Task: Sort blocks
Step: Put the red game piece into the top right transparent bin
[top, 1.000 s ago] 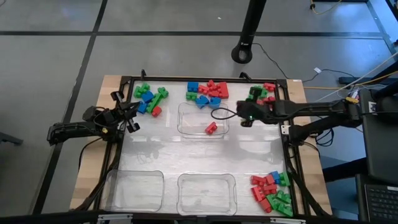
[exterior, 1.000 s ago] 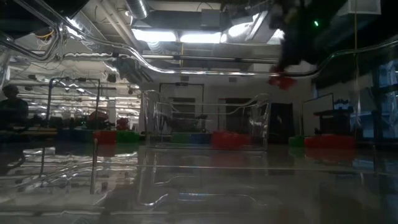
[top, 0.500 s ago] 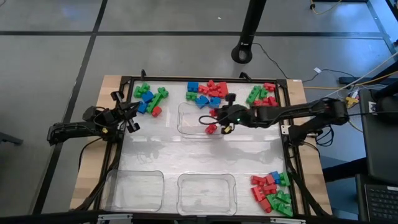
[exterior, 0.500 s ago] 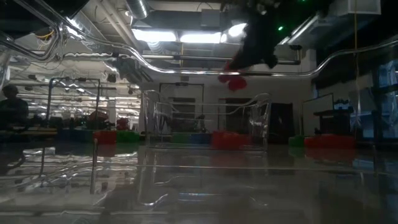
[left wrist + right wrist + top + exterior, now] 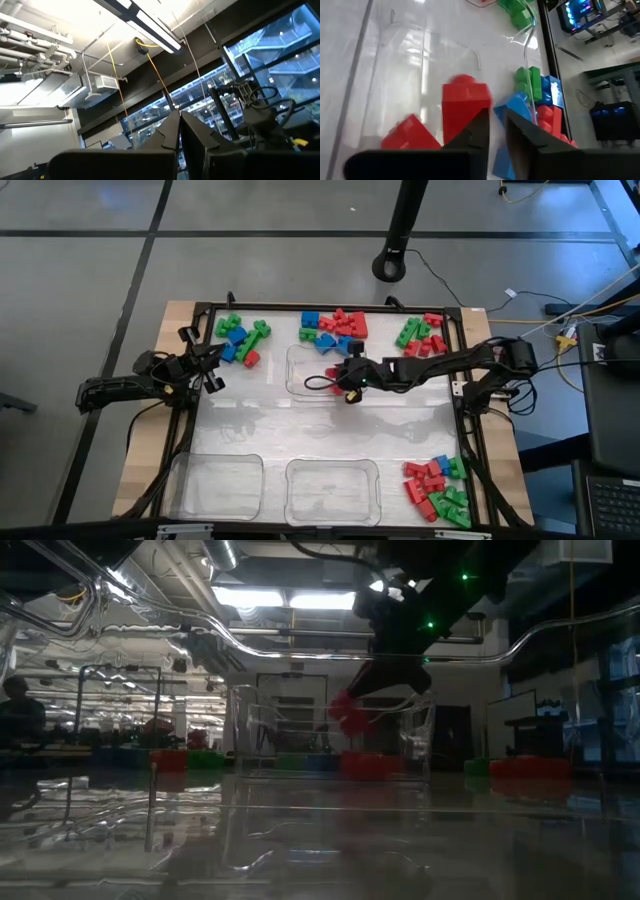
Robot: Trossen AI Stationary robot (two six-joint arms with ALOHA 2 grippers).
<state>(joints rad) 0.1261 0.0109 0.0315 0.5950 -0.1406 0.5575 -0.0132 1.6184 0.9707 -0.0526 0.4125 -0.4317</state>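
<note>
My right gripper point(image 5: 496, 117) hangs over the clear tray point(image 5: 300, 370) at the far middle of the table, reaching in from the right. Its fingers stand a narrow gap apart. A red block point(image 5: 465, 102) is just past one fingertip, inside the tray's walls and above its floor point(image 5: 350, 712). Another red block point(image 5: 412, 132) lies on the tray floor. My left gripper point(image 5: 213, 380) waits at the table's left edge, shut, empty and pointing upward. My right gripper has the red block's near lower edge point(image 5: 479, 111) at the tip of one finger point(image 5: 482, 125), with nothing in the gap between the fingers. I cannot tell whether that finger touches the block. The fingers slant down from the table's right side. The block is clear of the tray floor.
Piles of red, green and blue blocks lie along the far edge point(image 5: 240, 340), point(image 5: 335, 328), point(image 5: 420, 333) and at the near right corner point(image 5: 437, 488). Two more clear trays point(image 5: 215, 485), point(image 5: 332, 490) stand at the near edge. The table's middle is bare.
My right gripper has travelled toward the table's left edge and down, from beside the far-right pile to above the far-middle tray, tipping away from straight down. The red block has come with it and is now down between the tray's walls.
</note>
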